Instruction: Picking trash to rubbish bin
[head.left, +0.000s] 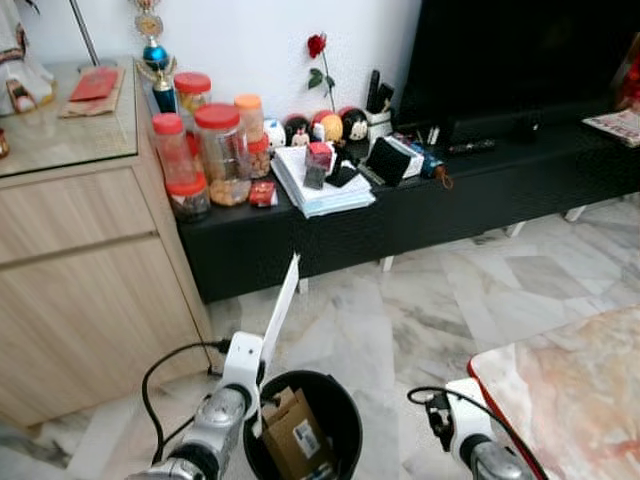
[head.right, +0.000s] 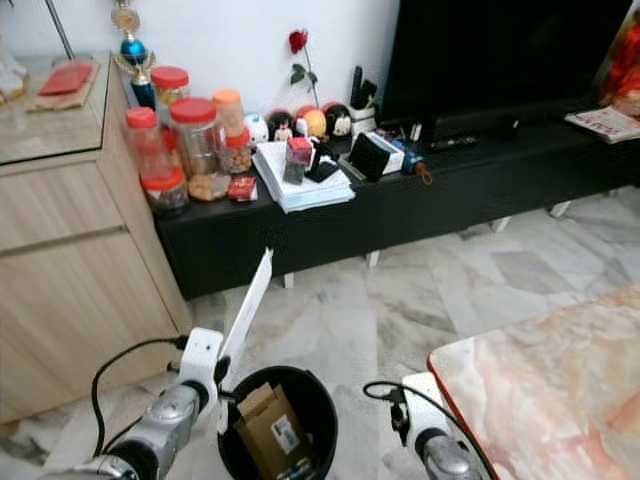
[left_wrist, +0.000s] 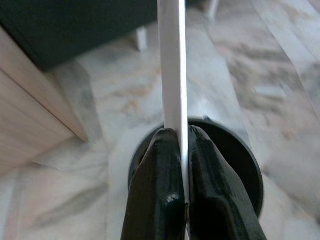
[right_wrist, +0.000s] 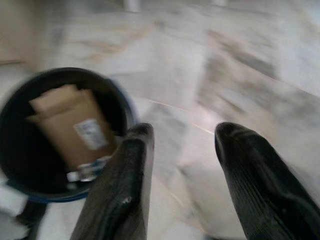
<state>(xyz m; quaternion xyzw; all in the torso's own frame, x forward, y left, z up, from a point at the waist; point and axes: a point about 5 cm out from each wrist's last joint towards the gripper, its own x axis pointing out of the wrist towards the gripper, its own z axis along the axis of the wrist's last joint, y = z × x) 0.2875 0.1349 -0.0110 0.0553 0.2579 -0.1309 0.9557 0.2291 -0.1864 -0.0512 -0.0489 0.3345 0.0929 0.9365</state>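
Left arm raised low at the frame's left, forearm angled forward. Left gripper (left_wrist: 182, 165): fingers (left_wrist: 157, 190) pressed together, pinching a thin white strip (head.left: 281, 308) that sticks up past the tips. Right arm low on the right, wrist only in the head views. Right gripper (right_wrist: 182, 145): fingers (right_wrist: 125, 180) spread wide, holding nothing.

Box (head.left: 292, 430) in bin (head.left: 345, 410) (table (head.left: 570, 390) right).

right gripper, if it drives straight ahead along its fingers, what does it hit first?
Probably bare marble floor. The right gripper is open and points down past the black bin, whose rim sits off to one side of the near finger. Depth is blurred, so the margin to the rim is unclear.
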